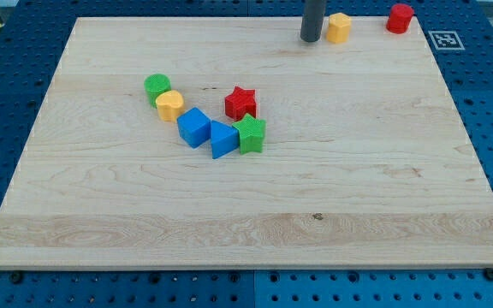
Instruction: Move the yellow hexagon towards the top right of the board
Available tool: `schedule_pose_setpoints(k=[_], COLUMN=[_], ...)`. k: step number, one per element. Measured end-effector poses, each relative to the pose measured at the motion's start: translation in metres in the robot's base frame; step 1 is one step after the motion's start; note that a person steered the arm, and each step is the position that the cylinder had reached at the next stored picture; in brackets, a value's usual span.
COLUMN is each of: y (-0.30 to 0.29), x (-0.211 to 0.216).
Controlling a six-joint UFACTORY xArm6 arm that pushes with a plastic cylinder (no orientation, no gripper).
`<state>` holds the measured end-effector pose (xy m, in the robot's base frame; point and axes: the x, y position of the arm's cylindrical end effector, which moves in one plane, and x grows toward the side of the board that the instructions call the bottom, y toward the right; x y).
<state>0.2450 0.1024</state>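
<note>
The wooden counter (pixel 383 197) carries no readable writing; a black-and-white square marker (pixel 445 39) sits just off its top right corner. The rod is cut off by the view's top edge, and there is no claw to open or close. My tip (pixel 311 39) rests just left of the yellow hexagon (pixel 339 28), which lies near the top edge. A red cylinder (pixel 400 18) stands further right. Clustered left of centre: blue cube (pixel 194 127), blue triangular block (pixel 223 139), green star (pixel 250 135), red star (pixel 240 103), yellow heart (pixel 169 106), green cylinder (pixel 157 86).
</note>
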Motion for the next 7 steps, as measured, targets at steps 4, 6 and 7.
schedule_pose_setpoints(k=[4,6,7], y=[0.022,0.056,0.056], x=[0.0,0.009,0.006])
